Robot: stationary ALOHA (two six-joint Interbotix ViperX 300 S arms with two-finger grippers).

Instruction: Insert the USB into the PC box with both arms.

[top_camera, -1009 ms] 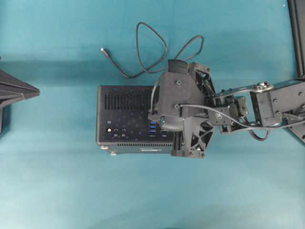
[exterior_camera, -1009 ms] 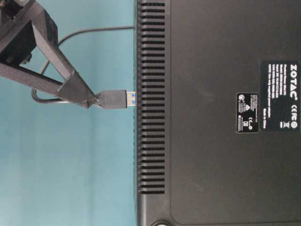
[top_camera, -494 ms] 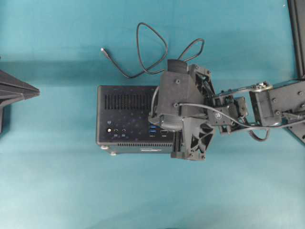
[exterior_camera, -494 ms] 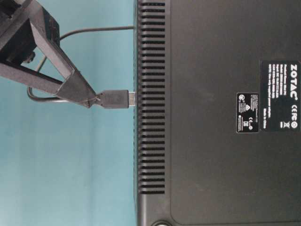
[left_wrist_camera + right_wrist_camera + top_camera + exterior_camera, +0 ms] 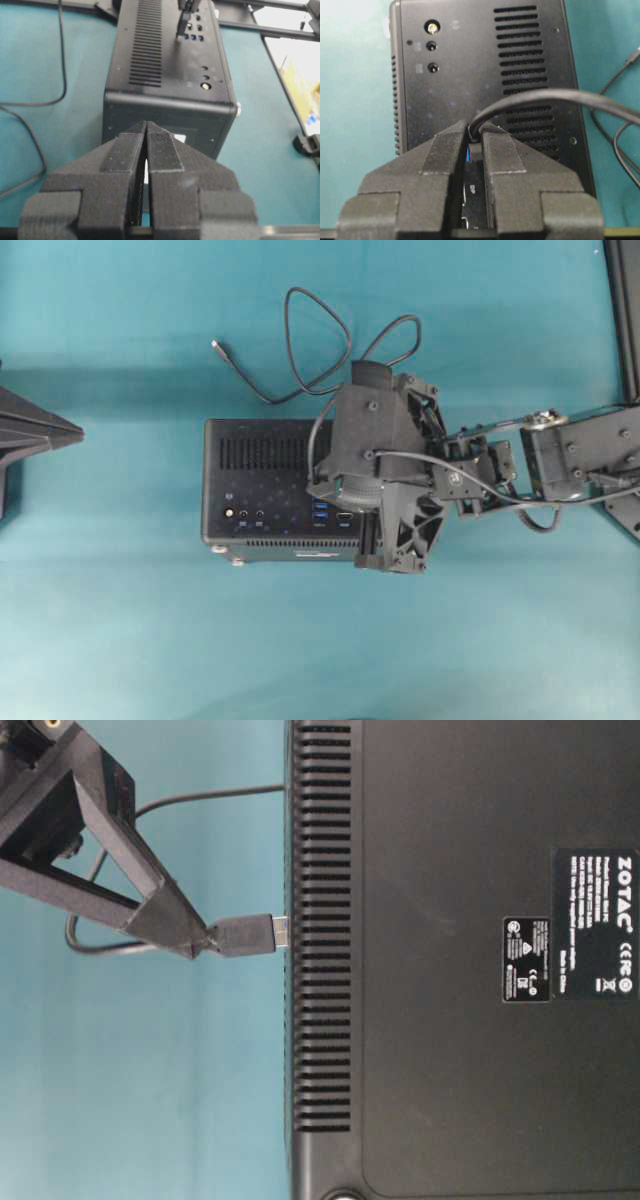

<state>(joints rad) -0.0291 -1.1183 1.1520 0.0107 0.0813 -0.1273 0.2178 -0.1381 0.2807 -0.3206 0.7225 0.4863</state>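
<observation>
Table-level view: right gripper (image 5: 205,940) jaws clamped on the USB (image 5: 245,934) plug, silver tip touching the PC box (image 5: 460,960) at its vented edge. Overhead: cable loops at 12 o'clock of the box on the table (image 5: 120,620). Left gripper (image 5: 146,131), jaws together, hangs well clear at 9 o'clock.

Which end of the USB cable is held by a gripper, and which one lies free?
The dark rectangular plug, pinched by the right gripper at the PC box, is held. The thin silver-tipped end lies free on the teal table.
</observation>
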